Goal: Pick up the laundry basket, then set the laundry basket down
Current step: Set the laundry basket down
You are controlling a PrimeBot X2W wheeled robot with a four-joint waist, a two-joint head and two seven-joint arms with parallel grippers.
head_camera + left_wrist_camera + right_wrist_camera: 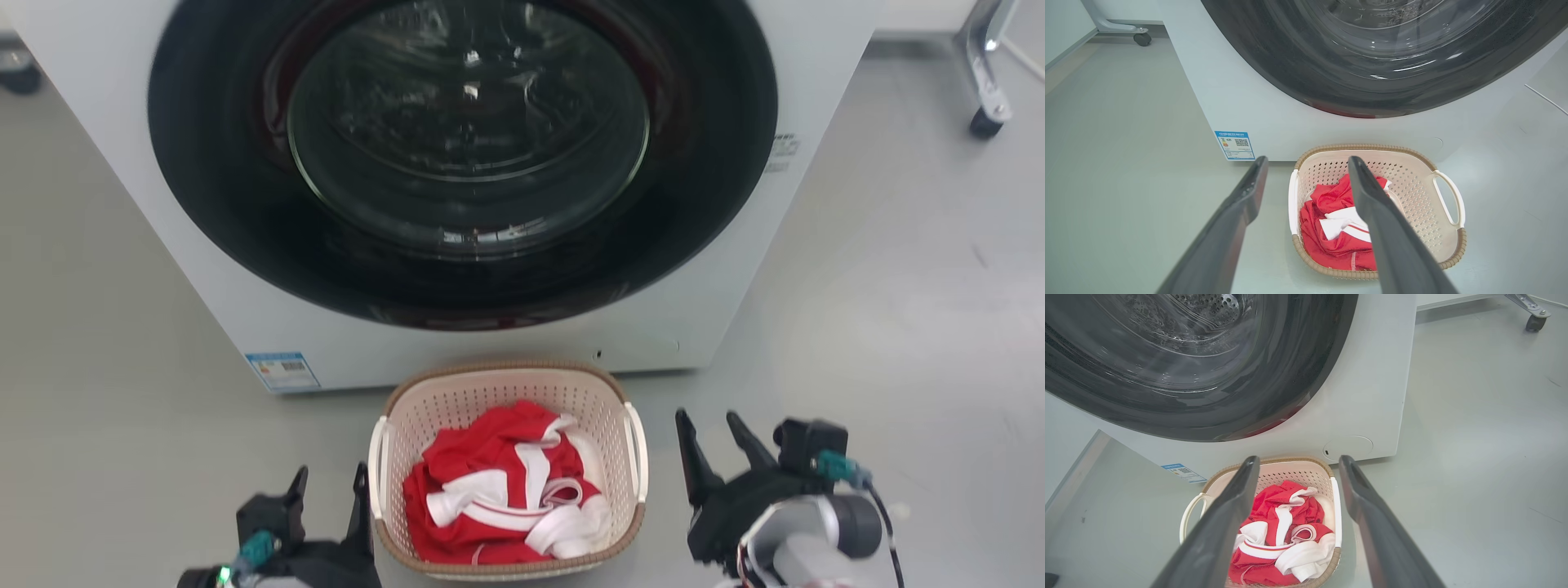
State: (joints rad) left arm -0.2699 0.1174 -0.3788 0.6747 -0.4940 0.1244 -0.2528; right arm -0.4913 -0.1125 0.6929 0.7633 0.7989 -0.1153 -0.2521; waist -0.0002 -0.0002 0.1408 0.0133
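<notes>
**Jaws spread on both sides of the basket, nothing held**

Both pairs of jaws are spread wide and hold nothing. The left jaws sit at the basket's left, the right jaws at its right.

The washer takes up the far half of the head view, its round dark door shut. Grey floor runs round it.

The basket stands on the floor just in front of the washer's base, below the door and between the 2 arms. Whether it touches the washer I cannot tell. A heap of red and white clothes lies inside.

Its 2 white handles face sideways: the left handle towards the left jaws, the right handle towards the right jaws. From above the basket looks nearly as deep as it is wide, so its long axis is hard to call. The handle-to-handle line runs straight across the robot.

In the head view the left jaws' inner finger is just beside the left handle, while the right jaws stand a little apart from theirs, so the left arm is the nearer.

In each wrist view that side's handle shows in the gap between the fingers. I judge the pick-up is not yet begun. Each arm must go forward and slightly inward until a handle sits between its jaws, then close.
</notes>
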